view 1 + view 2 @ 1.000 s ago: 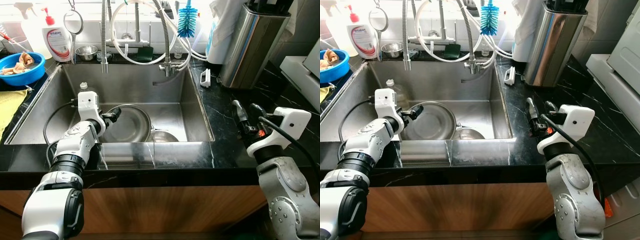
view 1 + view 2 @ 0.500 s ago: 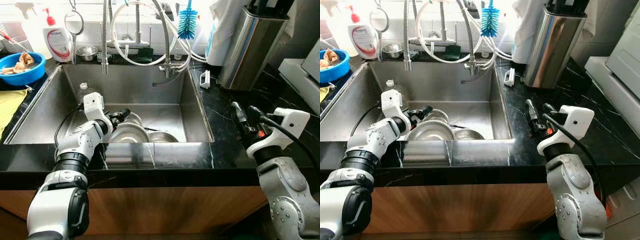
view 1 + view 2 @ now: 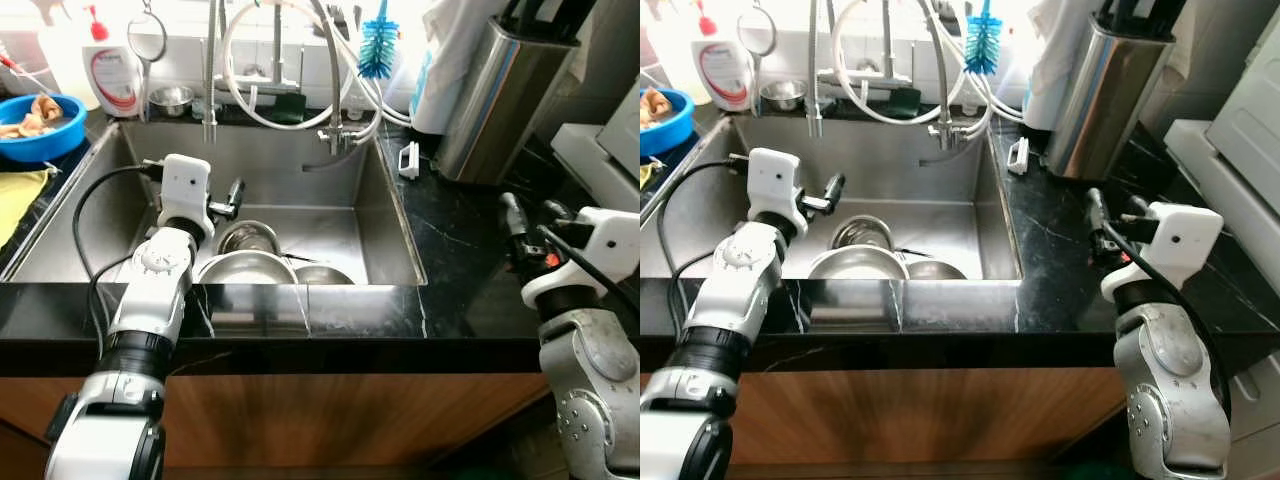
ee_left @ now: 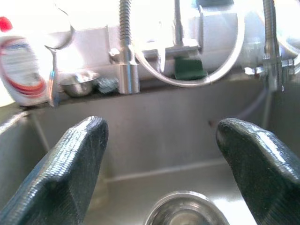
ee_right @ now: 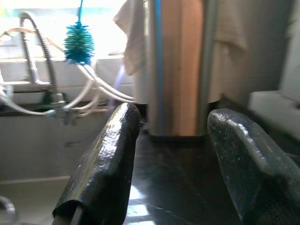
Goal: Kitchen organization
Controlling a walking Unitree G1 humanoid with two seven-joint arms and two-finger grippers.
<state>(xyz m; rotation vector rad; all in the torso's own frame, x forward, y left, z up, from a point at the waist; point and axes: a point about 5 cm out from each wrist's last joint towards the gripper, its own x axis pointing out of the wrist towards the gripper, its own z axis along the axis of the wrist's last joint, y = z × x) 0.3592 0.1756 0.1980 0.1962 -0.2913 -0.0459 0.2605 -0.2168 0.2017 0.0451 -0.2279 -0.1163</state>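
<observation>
Bowls [image 3: 247, 268] lie stacked loose in the sink [image 3: 385, 215] near its front wall, and the left gripper [image 3: 232, 196], fingers apart and empty above them, could knock one clattering if it drops off-centre, while the right gripper [image 3: 528, 228] hangs open over the counter [image 3: 455, 250].

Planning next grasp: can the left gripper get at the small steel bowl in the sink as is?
Probably yes: the left gripper hangs open well above and to the left of the small steel bowl, with nothing between them.
</observation>
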